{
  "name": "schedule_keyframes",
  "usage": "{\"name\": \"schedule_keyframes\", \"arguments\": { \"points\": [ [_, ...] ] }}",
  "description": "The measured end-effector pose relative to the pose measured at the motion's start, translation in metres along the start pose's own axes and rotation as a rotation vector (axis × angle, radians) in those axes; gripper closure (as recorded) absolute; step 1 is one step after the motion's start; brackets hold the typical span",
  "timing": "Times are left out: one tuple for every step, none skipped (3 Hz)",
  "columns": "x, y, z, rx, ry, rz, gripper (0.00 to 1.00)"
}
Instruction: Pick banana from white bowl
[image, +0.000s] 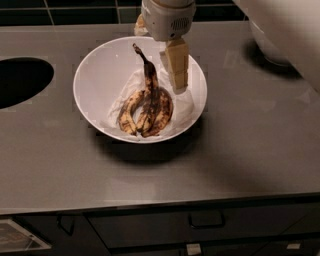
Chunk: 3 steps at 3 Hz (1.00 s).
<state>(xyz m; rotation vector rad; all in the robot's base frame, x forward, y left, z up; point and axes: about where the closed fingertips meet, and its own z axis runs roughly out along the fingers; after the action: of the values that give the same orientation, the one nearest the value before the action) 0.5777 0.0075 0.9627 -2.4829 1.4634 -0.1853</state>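
The white bowl (95, 70) stands on the grey counter, lined with crumpled white paper. Three overripe bananas lie in it. The banana (151, 92) is the longest and darkest one, in the middle, with its long dark stem pointing to the bowl's far rim. My gripper (176, 75) hangs down from the white wrist (167, 17) inside the bowl's far right part, just right of the banana's stem end and close to it. It holds nothing that I can see.
A dark round opening (20, 80) is sunk in the counter at the left. My white arm (290, 30) fills the top right and covers most of a second white bowl (267, 47). Drawers with handles (205, 219) run below the counter's front edge.
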Motion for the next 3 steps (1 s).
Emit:
{"name": "schedule_keyframes", "arguments": {
  "points": [
    [0.0007, -0.0028, -0.0014, 0.069, -0.023, 0.043, 0.0],
    [0.001, -0.0071, -0.0015, 0.088, -0.025, 0.045, 0.0],
    [0.0018, -0.0099, 0.0009, 0.117, -0.054, 0.073, 0.0]
  ]
}}
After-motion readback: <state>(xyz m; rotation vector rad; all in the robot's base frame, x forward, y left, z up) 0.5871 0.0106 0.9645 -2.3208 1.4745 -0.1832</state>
